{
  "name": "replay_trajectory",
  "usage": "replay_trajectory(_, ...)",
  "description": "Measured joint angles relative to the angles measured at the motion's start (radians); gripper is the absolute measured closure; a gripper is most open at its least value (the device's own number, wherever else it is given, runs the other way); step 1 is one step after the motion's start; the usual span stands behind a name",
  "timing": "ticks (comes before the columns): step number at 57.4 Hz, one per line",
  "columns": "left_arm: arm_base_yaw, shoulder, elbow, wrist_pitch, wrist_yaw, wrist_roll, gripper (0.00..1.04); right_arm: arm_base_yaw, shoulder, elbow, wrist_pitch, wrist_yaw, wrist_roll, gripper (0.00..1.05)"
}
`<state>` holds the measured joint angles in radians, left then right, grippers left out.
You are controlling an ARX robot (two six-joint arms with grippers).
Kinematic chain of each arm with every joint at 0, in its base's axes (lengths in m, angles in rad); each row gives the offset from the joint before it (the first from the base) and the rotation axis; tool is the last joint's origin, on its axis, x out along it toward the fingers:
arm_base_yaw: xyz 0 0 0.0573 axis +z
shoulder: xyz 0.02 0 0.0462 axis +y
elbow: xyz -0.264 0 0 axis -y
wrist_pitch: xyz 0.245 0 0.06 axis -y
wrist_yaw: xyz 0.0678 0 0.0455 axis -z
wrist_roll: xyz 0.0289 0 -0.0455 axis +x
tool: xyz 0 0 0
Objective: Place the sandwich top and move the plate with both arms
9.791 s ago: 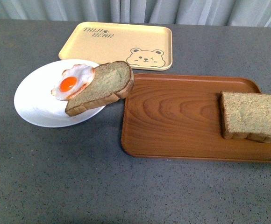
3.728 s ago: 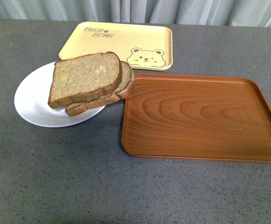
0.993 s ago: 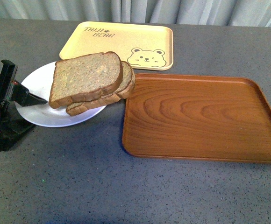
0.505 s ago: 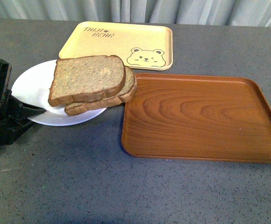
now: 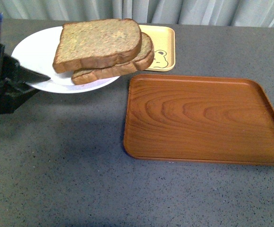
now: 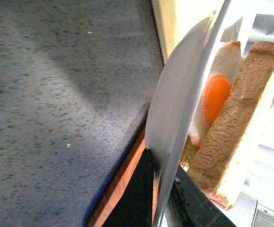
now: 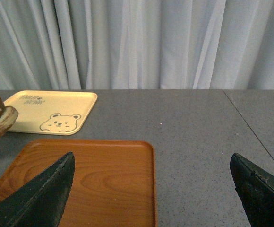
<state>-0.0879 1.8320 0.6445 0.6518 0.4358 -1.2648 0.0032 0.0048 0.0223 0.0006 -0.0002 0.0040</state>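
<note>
Wood-grain tray near, bear tray behind. Left pincer clamps the white plate by its rim; speckled sandwich top uppermost; right pincer gapes.

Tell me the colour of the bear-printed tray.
Pale yellow. The bear-printed tray shows best in the right wrist view.

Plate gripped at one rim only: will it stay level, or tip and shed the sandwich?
The plate looks rigid, unlikely to flex. Pinched by the left gripper at one rim, with the sandwich top stacked opposite, it may tip. Glossy surface: the sandwich top could slide.
</note>
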Motion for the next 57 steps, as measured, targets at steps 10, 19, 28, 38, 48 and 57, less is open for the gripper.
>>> replay_trajectory(10,-0.080,0.087,0.212,-0.126,-0.029,0.005,1.02,0.000,0.000,0.000,0.000,0.000,0.000,0.09)
replay_trajectory(19,-0.125,0.198,0.358,-0.199,-0.053,0.011,1.02,0.000,0.000,0.000,0.000,0.000,0.000,0.09)
replay_trajectory(28,-0.158,0.304,0.471,-0.234,-0.077,0.011,1.02,0.000,0.000,0.000,0.000,0.000,0.000,0.09)
replay_trajectory(38,-0.187,0.393,0.560,-0.252,-0.095,0.010,1.02,0.000,0.000,0.000,0.000,0.000,0.000,0.09)
replay_trajectory(48,-0.209,0.456,0.657,-0.277,-0.092,0.006,1.02,0.000,0.000,0.000,0.000,0.000,0.000,0.09)
replay_trajectory(57,-0.216,0.500,0.727,-0.307,-0.088,0.003,1.02,0.000,0.000,0.000,0.000,0.000,0.000,0.09)
